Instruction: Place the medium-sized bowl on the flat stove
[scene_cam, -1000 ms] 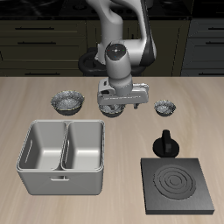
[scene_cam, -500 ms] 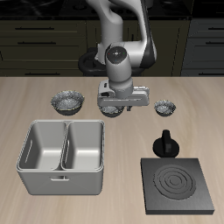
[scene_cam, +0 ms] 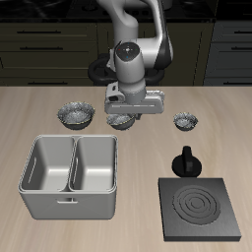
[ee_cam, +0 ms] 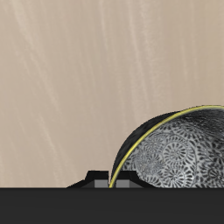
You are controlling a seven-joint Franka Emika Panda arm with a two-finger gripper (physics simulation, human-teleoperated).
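The medium-sized bowl (scene_cam: pixel 119 121), grey-silver with a dark speckled pattern, is at the middle of the table's back part, right under my gripper (scene_cam: pixel 125 115). The gripper is shut on the bowl's rim and holds it just above the table. In the wrist view the bowl (ee_cam: pixel 179 157) fills the area beside the gripper (ee_cam: pixel 109 180), and its yellowish rim meets the finger. The flat stove (scene_cam: pixel 200 207), a black-grey slab with concentric rings, lies near the table's front edge, apart from the gripper.
A slightly larger matching bowl (scene_cam: pixel 75 115) and the smallest matching bowl (scene_cam: pixel 184 121) sit on either side of the held one. The stove's black control knob (scene_cam: pixel 186 161) stands just behind its slab. A grey double-basin tray (scene_cam: pixel 69 203) stands near the front.
The gripper has risen a little and shifted slightly sideways toward the larger bowl, and the medium-sized bowl has moved with it.
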